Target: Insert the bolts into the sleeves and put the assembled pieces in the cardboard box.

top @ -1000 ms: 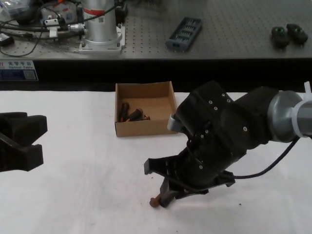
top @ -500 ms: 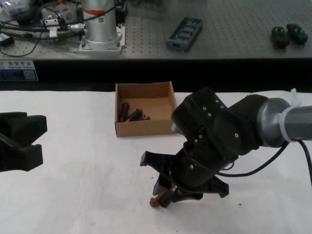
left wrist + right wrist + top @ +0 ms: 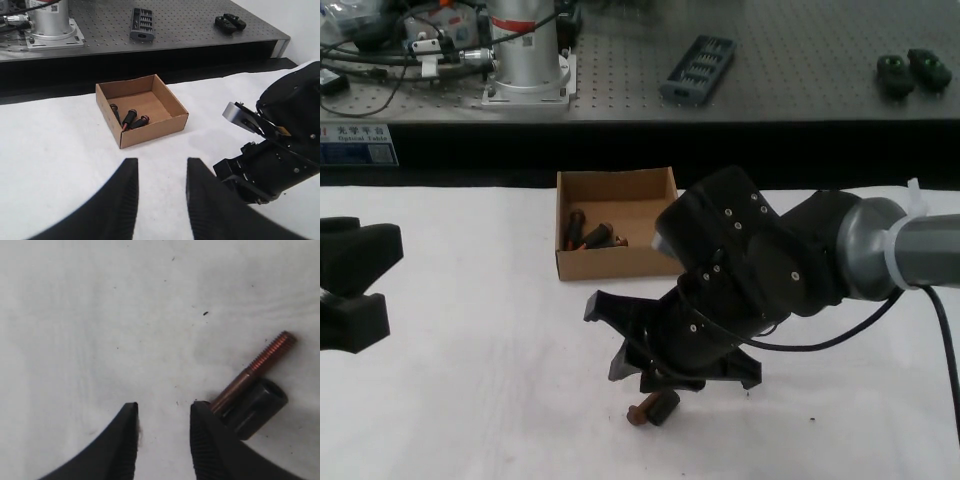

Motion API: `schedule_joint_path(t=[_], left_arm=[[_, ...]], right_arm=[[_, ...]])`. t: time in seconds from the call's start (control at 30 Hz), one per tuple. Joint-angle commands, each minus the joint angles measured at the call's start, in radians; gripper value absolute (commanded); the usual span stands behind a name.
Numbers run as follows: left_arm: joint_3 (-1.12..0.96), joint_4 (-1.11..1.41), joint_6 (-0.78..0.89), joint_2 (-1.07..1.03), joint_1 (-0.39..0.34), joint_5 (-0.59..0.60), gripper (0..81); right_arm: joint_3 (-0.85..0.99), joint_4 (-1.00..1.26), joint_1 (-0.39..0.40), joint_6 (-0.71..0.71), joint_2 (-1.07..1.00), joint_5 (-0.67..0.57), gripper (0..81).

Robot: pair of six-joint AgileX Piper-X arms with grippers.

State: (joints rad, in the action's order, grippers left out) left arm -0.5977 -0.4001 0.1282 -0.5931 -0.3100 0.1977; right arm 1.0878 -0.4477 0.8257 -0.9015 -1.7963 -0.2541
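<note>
Your right pincer (image 3: 164, 412) hangs released over the white counter (image 3: 75, 315), grasping nothing, with the thin copper threaded bolt (image 3: 260, 362) and the short black cylindrical sleeve (image 3: 260, 407) lying touching just outside one fingertip (image 3: 205, 440). I judge you're at the pick-up, so shift sideways until one sits inside the gap, then close. The left wrist view adds the brown cardboard box (image 3: 152, 131), finished pieces (image 3: 131, 117) inside, well ahead of your released left pincer (image 3: 161, 167).

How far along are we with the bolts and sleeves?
Done: a few assembled pieces lie in the cardboard box. In hand: nothing; the right gripper is open by a bolt and sleeve lying side by side on the cloth. Remaining: join those, then box them.
</note>
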Motion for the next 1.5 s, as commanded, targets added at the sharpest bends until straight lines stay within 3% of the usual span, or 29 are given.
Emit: schedule_joint_path(t=[0.0,0.3,0.73,1.47], left_arm=[[-0.004,0.014,-0.016,0.007,0.002,-0.012,24.1],[-0.004,0.014,-0.016,0.007,0.002,-0.012,24.1],[-0.004,0.014,-0.016,0.007,0.002,-0.012,24.1],[-0.004,0.014,-0.016,0.007,0.002,-0.012,24.1]], right_arm=[[0.01,0.004,0.003,0.001,-0.012,-0.022,24.8],[0.011,0.004,0.003,0.003,-0.024,-0.069,0.3],[0.011,0.004,0.003,0.025,-0.07,-0.124,1.3],[0.011,-0.126,-0.037,0.095,-0.072,-0.071,1.3]])
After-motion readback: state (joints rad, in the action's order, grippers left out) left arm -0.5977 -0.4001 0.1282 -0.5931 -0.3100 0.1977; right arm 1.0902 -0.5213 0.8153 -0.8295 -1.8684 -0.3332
